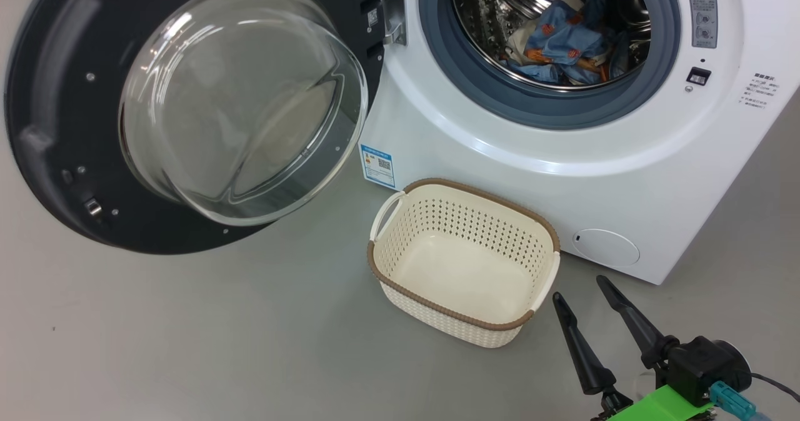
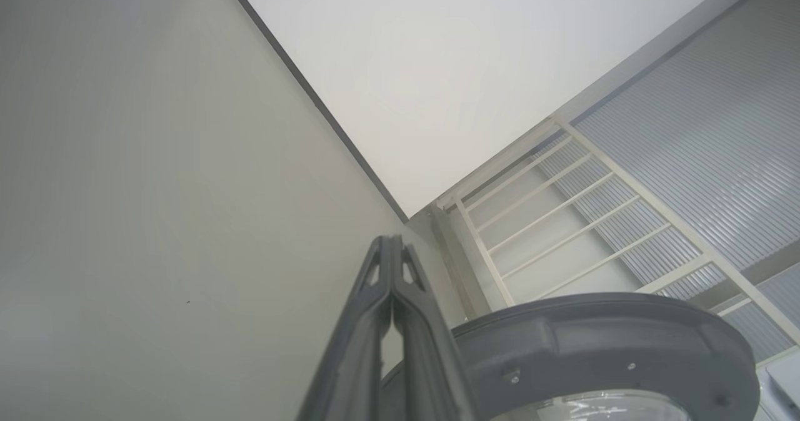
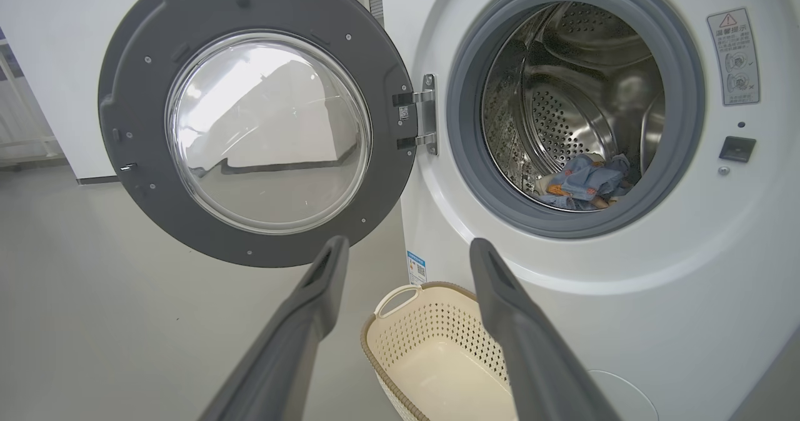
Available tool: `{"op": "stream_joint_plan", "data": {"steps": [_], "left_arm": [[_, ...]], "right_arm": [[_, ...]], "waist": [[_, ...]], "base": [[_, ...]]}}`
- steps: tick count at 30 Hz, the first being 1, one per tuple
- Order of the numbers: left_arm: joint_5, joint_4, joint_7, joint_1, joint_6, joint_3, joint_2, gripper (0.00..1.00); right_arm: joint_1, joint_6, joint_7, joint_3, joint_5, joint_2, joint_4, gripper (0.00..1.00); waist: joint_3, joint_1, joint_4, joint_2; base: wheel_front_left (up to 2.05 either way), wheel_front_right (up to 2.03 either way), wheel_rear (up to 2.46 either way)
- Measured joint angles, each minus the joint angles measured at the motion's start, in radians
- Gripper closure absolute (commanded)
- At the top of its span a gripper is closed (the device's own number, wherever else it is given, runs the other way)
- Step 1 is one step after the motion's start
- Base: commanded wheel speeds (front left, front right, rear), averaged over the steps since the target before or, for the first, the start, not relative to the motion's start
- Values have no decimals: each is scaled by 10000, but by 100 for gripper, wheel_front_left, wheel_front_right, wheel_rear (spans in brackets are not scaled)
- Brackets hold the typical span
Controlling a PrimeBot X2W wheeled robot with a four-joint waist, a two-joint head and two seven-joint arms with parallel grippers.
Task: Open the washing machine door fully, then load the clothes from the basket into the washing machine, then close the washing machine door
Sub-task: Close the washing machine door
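**clothes are in, now swing the door shut**

the clothes (image 1: 565, 43) lie in the drum (image 1: 494, 15) of the washing machine (image 1: 500, 177), and the basket (image 1: 462, 221) at 6 o'clock under the opening holds nothing, so i judge closing is what's left. the washing machine door (image 1: 56, 127) hangs wide open at 9 o'clock of the opening. its hinge (image 1: 390, 9) is on its 3 o'clock edge and its glass bowl (image 1: 244, 102) bulges toward you. being round, it has no long axis. your left claw (image 2: 390, 241) is pinched together on nothing, near the door's rim. your right claw (image 1: 579, 287) is spread and empty. push at the rim opposite the hinge and follow the arc until it seats.
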Motion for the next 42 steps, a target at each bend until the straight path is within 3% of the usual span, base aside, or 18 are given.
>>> {"op": "stream_joint_plan", "data": {"steps": [2,3,9,16,26,42], "left_arm": [[-295,575,286,-915,38,194,631,100],[-295,575,286,-915,38,194,631,100],[-1066,2773,1112,-3231,646,648,1864,100],[-1304,4800,1049,-4686,918,1127,3118,100],[-1718,5904,1363,-6082,625,1218,3404,100],[-2794,6284,3047,-6890,541,1620,3774,100]], "right_arm": [[0,0,0,-23,0,13,0,0],[0,0,0,-23,0,13,0,0],[11,0,0,-128,0,13,-33,0],[9,0,0,-63,-2,-151,-125,0],[-34,0,0,65,0,-545,-105,0],[-260,0,0,-144,0,-1135,-221,0]], "waist": [[14,-1,-8,0],[14,-1,-8,0],[119,0,-34,1],[351,0,-337,0],[883,-1,-1061,0],[2147,0,-1807,0]], "base": [[0,0,0],[0,0,0],[0,0,0],[0,0,0],[0,0,0],[0,0,0]]}}
